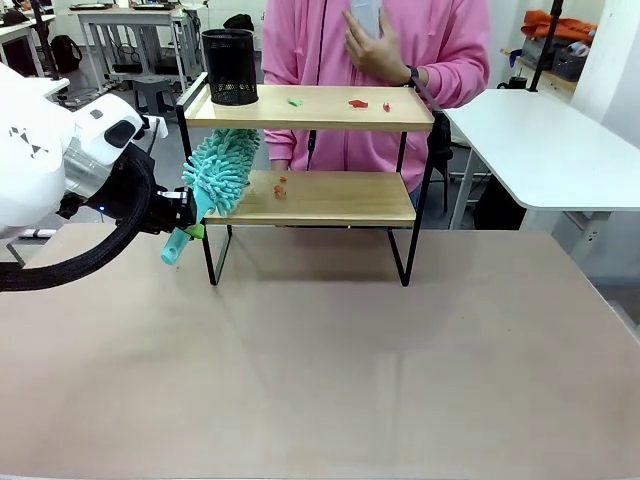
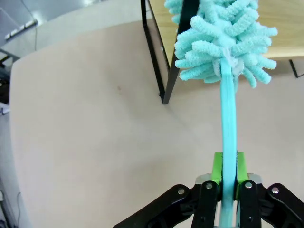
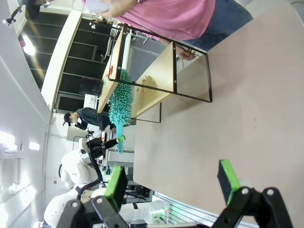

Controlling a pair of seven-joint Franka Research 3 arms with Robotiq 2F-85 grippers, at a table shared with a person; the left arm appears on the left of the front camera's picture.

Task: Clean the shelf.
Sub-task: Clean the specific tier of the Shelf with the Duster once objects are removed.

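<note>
Wooden two-tier shelf, black frame, littered boards, left jaws gripping duster, right jaws spread, empty

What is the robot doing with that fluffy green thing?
The robot's left gripper is shut on the handle of a fluffy teal duster. The duster's head is at the left end of the shelf, just above its lower board. Small scraps and a black mesh cup sit on the top board, and an orange bit lies on the lower board. The right gripper is open and empty. A person stands behind the shelf.
</note>
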